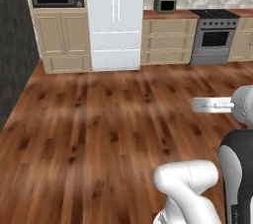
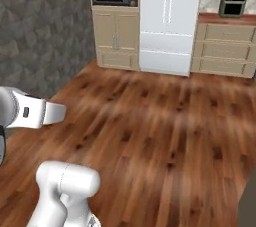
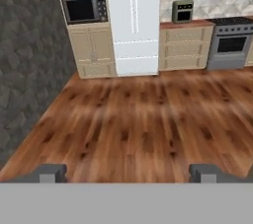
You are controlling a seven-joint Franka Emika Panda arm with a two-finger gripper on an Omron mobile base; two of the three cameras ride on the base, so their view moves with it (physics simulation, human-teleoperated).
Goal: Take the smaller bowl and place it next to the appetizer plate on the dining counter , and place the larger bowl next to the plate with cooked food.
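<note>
Fingers (image 3: 128,172) spread wide, holding nothing, over wood floor (image 3: 138,119); no legible writing on microwave (image 3: 84,9).

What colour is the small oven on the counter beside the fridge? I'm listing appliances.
Olive green with a dark door, clearest in the left base view: toaster oven.

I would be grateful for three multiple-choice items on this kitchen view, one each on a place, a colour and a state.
1. Where is the microwave?
A. Built into the cabinets beside the white fridge
B. On the wooden floor
C. Above the stove

2. What colour is the toaster oven on the counter?
A. Red
B. Olive green
C. Blue

3. How is the hand?
A. Shut on a bowl
B. Shut on nothing
C. Open, holding nothing

Key: 1 A, it sits in the cabinet column next to the fridge; 2 B, its casing is green; 3 C, fingertips stand far apart over bare floor.
</note>
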